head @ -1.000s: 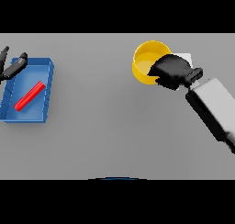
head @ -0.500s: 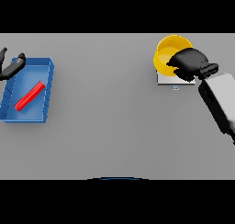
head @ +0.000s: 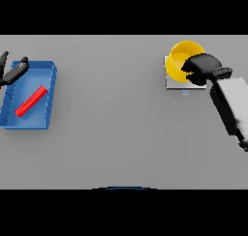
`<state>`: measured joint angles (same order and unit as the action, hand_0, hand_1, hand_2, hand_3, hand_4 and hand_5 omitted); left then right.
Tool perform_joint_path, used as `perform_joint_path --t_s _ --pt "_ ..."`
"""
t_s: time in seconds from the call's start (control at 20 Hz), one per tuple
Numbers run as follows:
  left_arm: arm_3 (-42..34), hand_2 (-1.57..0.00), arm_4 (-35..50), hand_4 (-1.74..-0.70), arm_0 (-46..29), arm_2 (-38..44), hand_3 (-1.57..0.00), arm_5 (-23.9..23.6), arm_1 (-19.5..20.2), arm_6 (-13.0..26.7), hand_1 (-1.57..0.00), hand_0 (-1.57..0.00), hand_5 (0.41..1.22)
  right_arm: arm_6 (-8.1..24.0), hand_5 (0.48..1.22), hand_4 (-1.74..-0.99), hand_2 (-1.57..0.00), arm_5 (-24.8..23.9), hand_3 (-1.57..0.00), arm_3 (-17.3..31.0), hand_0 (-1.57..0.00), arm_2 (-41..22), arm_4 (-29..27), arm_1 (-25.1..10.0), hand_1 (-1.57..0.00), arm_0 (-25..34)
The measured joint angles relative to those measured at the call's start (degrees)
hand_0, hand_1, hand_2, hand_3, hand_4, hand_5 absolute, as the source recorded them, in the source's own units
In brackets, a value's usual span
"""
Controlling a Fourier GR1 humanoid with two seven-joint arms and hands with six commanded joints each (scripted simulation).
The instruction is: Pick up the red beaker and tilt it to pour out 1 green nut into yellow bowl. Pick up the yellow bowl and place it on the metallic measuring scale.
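Far right, the right hand (head: pixel 202 68) is gripping the bowl's (head: pixel 180 59) rim over the scale (head: pixel 170 83), while the left hand (head: pixel 13 71) is hanging open over the tray's (head: pixel 47 95) left edge.

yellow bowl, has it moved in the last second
Yes. The yellow bowl, held by the right hand, has travelled toward the view's right and now sits over the metallic scale, farther from the blue tray.

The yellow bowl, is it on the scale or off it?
On or just above it: the yellow bowl overlaps the metallic scale, with the right hand gripping its rim. Actual contact cannot be told.
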<state>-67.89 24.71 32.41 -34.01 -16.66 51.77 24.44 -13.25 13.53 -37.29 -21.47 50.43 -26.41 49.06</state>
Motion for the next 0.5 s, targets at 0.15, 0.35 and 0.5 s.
perform_joint_path --t_s 0.15,0.35,0.5 --pt "0.9 0.00 0.0 -0.73 -0.2 0.1 0.00 0.5 0.1 -0.5 0.00 0.00 0.713 -1.0 1.221 -1.741 -1.37 0.5 -1.43 2.8 -1.40 0.7 0.2 0.3 -1.57 1.2" --pt "0.5 0.00 0.0 -0.73 -0.1 -0.1 0.00 0.1 -0.3 -0.2 0.00 0.00 0.723 -1.4 1.143 -1.660 -1.19 1.9 -0.94 2.5 -0.90 1.9 -0.2 0.2 -1.15 0.8" --pt "1.9 0.00 0.0 -0.73 0.3 0.0 0.00 1.0 -0.9 -1.2 0.00 0.00 0.723 -0.3 0.971 -1.563 -0.80 3.6 -0.67 2.2 -0.46 2.2 -0.9 0.0 -0.70 0.2"
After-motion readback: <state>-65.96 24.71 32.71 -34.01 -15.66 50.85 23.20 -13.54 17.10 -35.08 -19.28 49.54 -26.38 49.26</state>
